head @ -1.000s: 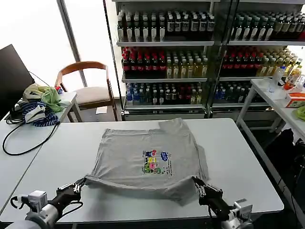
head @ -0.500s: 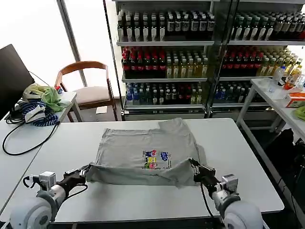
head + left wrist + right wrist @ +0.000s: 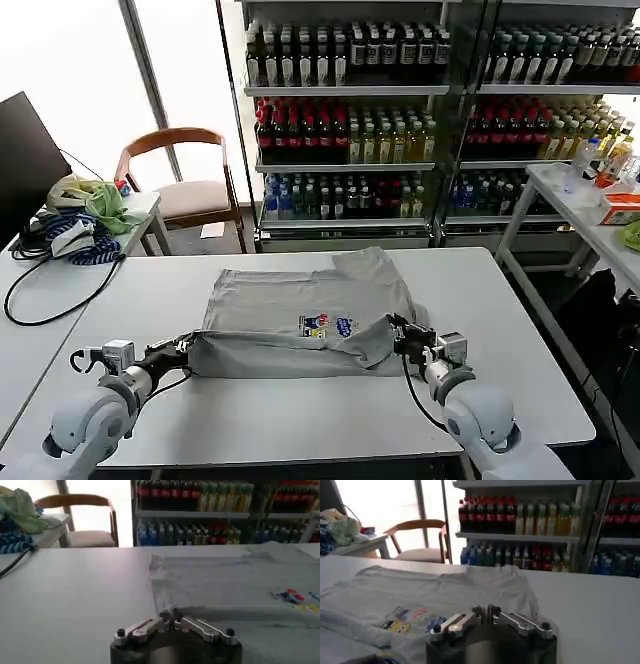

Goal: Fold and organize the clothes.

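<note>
Head view: both grippers are pinching the shirt on the tabletop, left gripper clamping its near-left corner, right gripper its near-right one, hem doubling over the print.

Left wrist: fingers are closing on cloth.

Right wrist: same, shirt lying just ahead.

White table in front. Second table to the robot's left with a black cable, blue-and-white striped cloth and green-yellow cloth bundle. Wooden chair behind it. Shelves of drink bottles along the back. Another white table at far right.
</note>
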Controlling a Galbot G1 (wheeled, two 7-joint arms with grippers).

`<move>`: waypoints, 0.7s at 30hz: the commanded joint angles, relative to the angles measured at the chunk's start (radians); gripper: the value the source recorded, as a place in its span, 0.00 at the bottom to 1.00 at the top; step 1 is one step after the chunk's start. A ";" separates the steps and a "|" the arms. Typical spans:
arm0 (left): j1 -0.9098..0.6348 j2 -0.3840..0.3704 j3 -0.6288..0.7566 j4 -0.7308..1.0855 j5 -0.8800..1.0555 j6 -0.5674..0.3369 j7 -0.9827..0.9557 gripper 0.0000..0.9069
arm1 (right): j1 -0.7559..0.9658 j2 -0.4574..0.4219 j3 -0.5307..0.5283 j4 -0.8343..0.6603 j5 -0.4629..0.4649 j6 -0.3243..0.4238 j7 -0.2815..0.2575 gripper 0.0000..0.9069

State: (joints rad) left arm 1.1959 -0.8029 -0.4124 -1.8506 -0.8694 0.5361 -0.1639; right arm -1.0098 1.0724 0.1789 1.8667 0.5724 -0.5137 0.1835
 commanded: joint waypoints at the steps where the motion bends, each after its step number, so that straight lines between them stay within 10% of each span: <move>1: -0.020 -0.005 -0.025 0.029 0.010 0.009 0.000 1.00 | 0.044 0.012 -0.020 -0.039 -0.003 -0.001 0.007 1.00; 21: 0.269 -0.112 -0.178 -0.143 0.082 -0.006 0.016 1.00 | -0.356 -0.050 0.169 0.245 0.010 0.005 0.062 1.00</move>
State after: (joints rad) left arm 1.3510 -0.8528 -0.5451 -1.9430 -0.8294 0.5325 -0.1557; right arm -1.2243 1.0365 0.2897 2.0269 0.5868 -0.4948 0.2224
